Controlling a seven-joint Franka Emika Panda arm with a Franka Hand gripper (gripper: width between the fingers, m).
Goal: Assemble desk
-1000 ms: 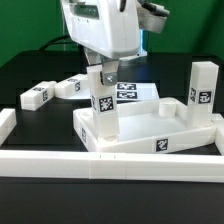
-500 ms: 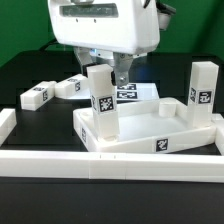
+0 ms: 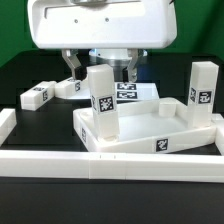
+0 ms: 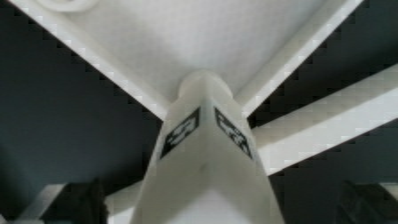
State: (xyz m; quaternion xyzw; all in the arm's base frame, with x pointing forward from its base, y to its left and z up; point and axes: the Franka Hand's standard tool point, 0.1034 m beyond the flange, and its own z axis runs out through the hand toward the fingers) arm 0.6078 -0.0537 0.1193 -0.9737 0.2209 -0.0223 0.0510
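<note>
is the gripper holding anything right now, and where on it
Nothing is held: the gripper is open, fingers spread either side of the upright leg block's top.

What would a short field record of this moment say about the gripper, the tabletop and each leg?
gripper: open, holding nothing, fingers spread either side of the near leg's top
tabletop: rim up, just behind the border wall
near leg: upright in the tabletop corner at the exterior view's left
far leg: upright at the corner at the exterior view's right
outer loose leg: lying flat, off the tabletop
inner loose leg: lying flat beside it
marker board: behind the tabletop
</note>
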